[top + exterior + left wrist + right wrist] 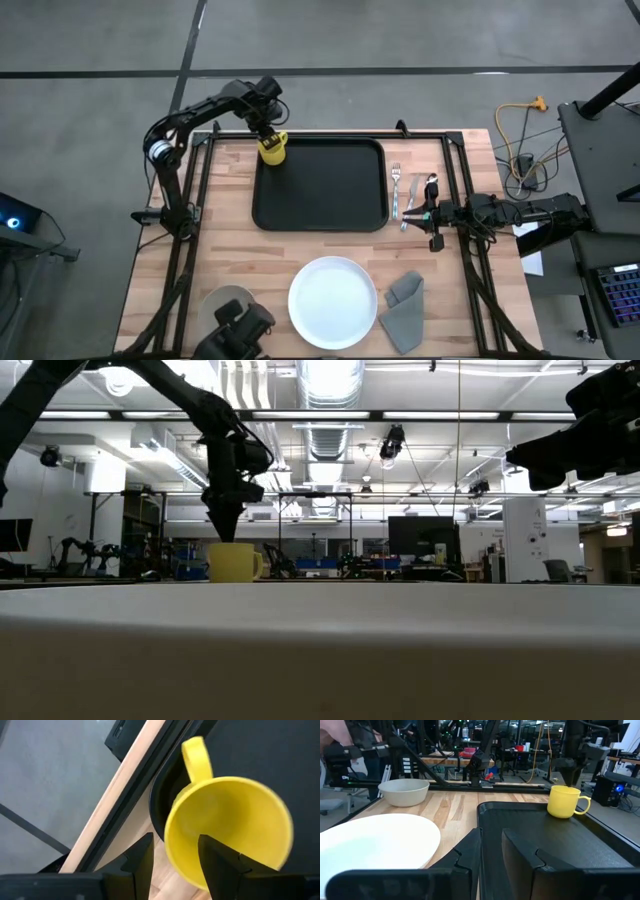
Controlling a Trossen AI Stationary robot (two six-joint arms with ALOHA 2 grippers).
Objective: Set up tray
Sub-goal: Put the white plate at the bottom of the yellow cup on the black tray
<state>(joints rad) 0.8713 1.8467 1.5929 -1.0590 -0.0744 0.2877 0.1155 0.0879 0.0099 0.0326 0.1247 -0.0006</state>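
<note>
From above, the black tray [320,185] lies on the wooden counter [230,260], toward its far side and about centred left to right. A yellow mug [272,148] stands on the tray's far left corner, and the left end effector [268,133] is right over it. To the tray's right lie a fork [396,188] and a second piece of cutlery [410,205]; the right end effector [432,213] is beside them at the counter's right edge. Nearer are a white plate [333,302], a grey cloth [405,310] and a pale bowl [228,302].

At counter height, the left end effector [228,520] hangs just above the mug [234,562].

From the left wrist, the dark fingers [215,860] straddle the mug's [230,825] rim, one inside and one outside, with a small gap to the wall; whether they pinch it I cannot tell.

From the right wrist, the right fingers [520,852] stand slightly apart, pinching nothing, with the tray [600,855] beyond them.
</note>
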